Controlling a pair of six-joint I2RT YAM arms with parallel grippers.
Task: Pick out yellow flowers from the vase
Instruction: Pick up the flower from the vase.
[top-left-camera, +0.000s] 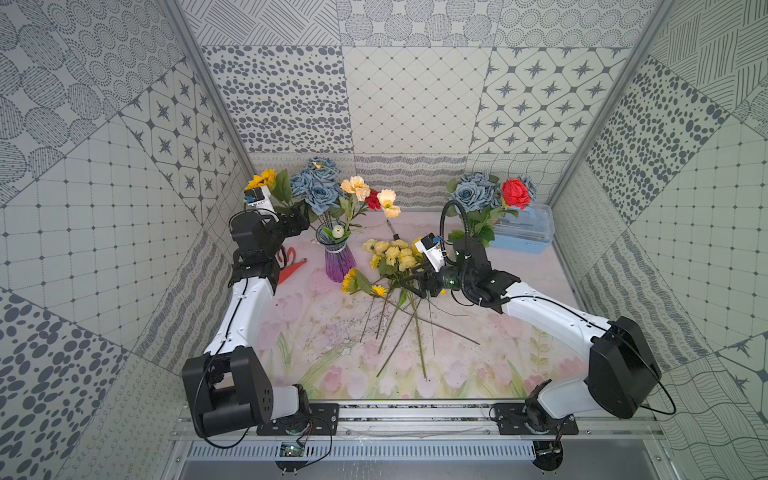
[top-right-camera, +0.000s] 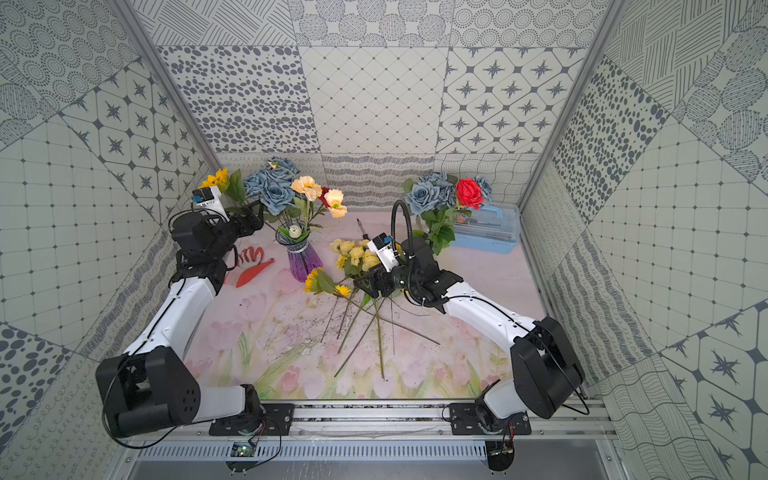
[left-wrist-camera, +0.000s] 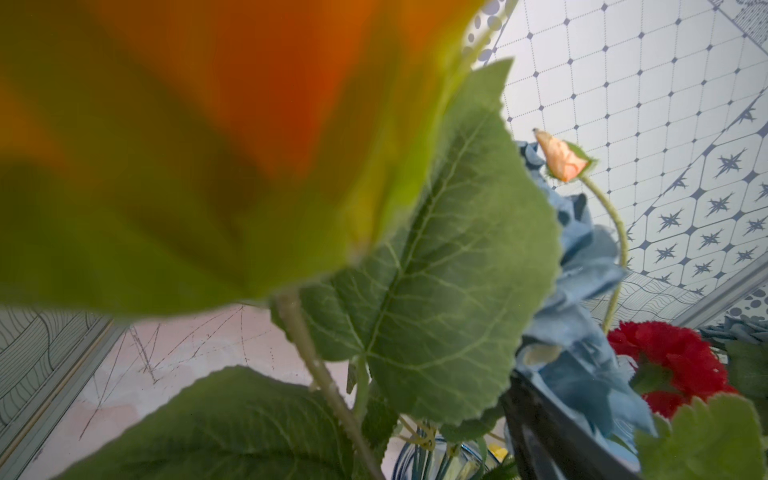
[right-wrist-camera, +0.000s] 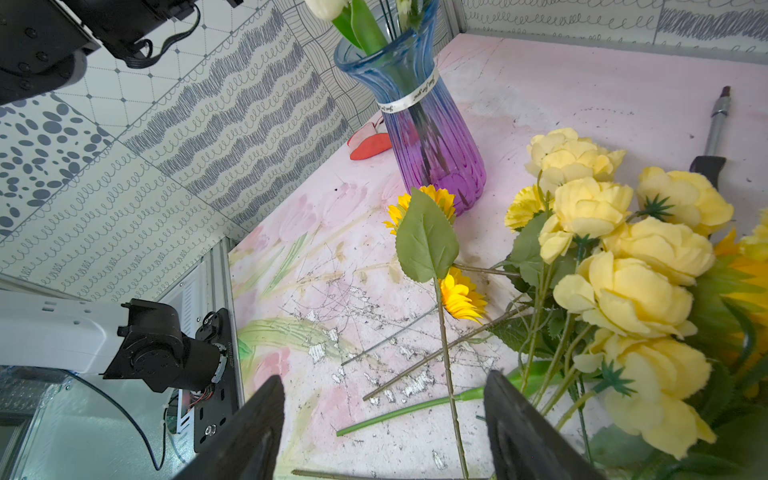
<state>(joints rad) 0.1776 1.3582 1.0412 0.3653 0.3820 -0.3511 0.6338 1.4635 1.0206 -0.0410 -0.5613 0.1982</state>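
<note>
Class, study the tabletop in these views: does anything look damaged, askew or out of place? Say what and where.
The table's floral print is scratched and flaking in white patches near the purple vase. The yellow flowers lie in a loose heap beside it, stems crossed at odd angles.

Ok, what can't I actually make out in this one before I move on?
Left tool: in both top views its tips are hidden among leaves beside the vase. The left wrist view shows only one dark finger, cut off by the frame edge. It is open, not holding anything yet.
Sunflower: a blur right against the left wrist lens.
Blue box: contents too small in both top views.
</note>
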